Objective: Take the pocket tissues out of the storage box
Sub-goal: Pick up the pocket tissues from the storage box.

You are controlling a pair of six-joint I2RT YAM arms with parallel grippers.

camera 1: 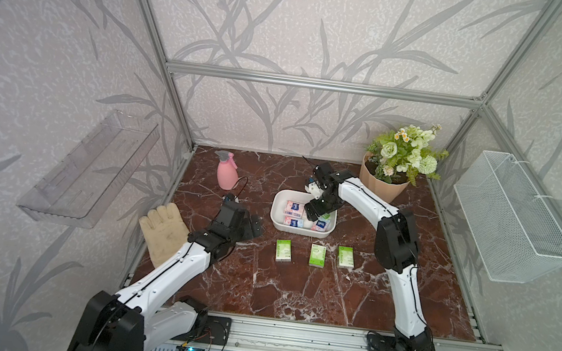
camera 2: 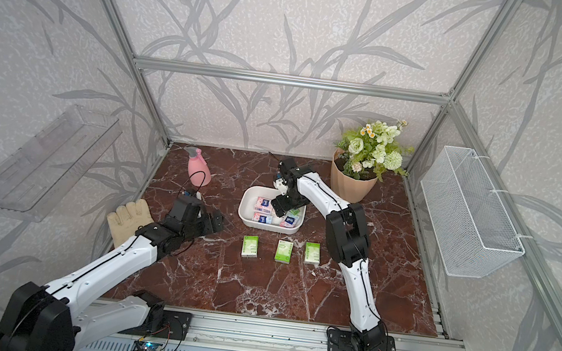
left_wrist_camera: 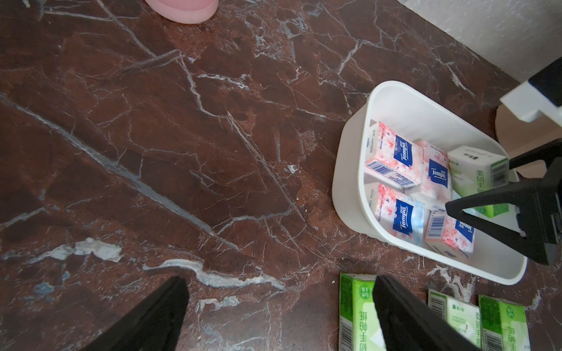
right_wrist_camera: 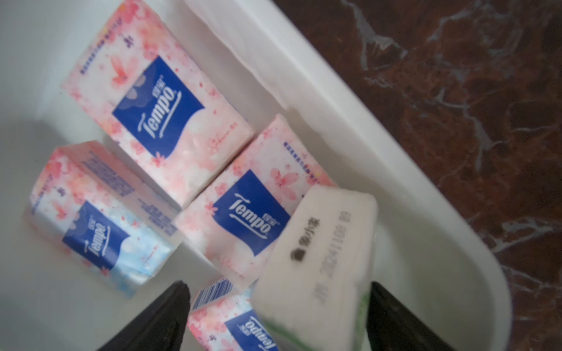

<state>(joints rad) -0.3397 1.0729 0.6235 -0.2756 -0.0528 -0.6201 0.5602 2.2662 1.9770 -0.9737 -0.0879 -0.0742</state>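
- Nearest: left arm (camera 1: 165,271), stretched over the marble tabletop (camera 1: 294,294), glove (camera 1: 163,227) just beside it; left gripper (camera 1: 254,227) over bare marble, jaws wide apart.
- Three green packets (camera 1: 317,255) in a row on the tabletop, just in front of the white box (camera 1: 276,216).
- Down inside the box, right gripper (right_wrist_camera: 278,287) with jaws apart on either side of a fourth green packet (right_wrist_camera: 319,243), tilted on edge; not clamped on it.
- Four packets with dark blue labels (right_wrist_camera: 158,100) lying in the box too.

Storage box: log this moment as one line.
right claw: open, around green-and-white packet in storage box | left claw: open, above table | three green packets on table
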